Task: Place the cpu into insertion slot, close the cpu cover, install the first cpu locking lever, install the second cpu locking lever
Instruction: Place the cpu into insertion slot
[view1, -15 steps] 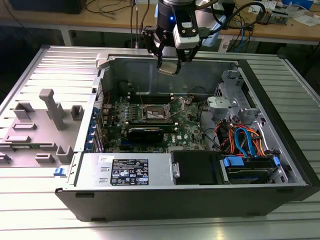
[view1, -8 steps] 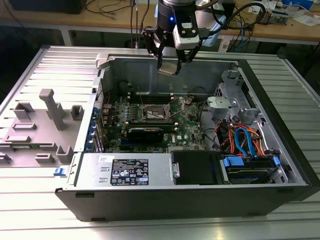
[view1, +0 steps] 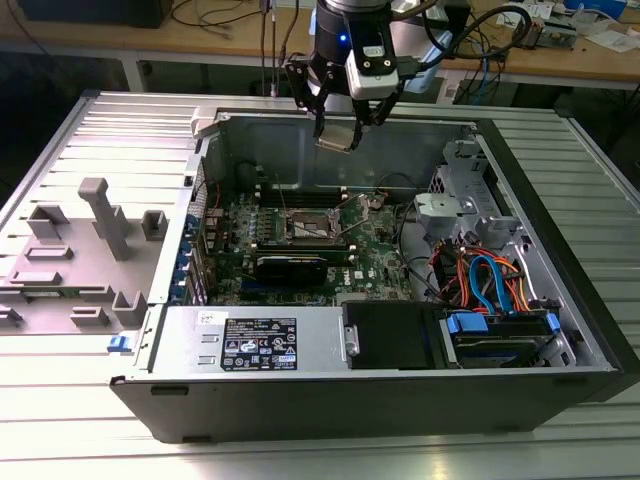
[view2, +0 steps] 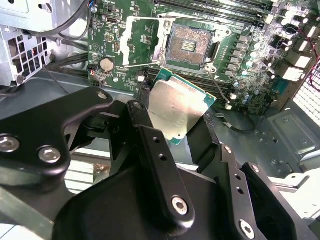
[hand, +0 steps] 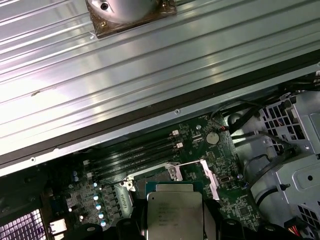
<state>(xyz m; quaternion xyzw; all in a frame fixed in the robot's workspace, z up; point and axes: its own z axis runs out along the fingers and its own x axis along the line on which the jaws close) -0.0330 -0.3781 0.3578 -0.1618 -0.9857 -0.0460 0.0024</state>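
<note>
cpu (view2: 177, 107): hanging in the air above the open computer case (view1: 350, 400), over the green board, not yet sitting in its socket
grey tray (view1: 90, 250): lying at the exterior view's left, just beside the case
cpu cover (view2: 127, 42): standing flipped open beside the socket, with a thin wire lever (view2: 218, 85) swinging free
socket (view2: 189, 46): lying bare and uncovered, apart from the chip
claw (view2: 175, 122): pinching the cpu by two opposite edges, narrowed to the chip's width
handling: seeming light, stiff and flat, its metal top looking slick and its underside likely fragile; gripping by the edges is looking right, keeping off both faces
</note>
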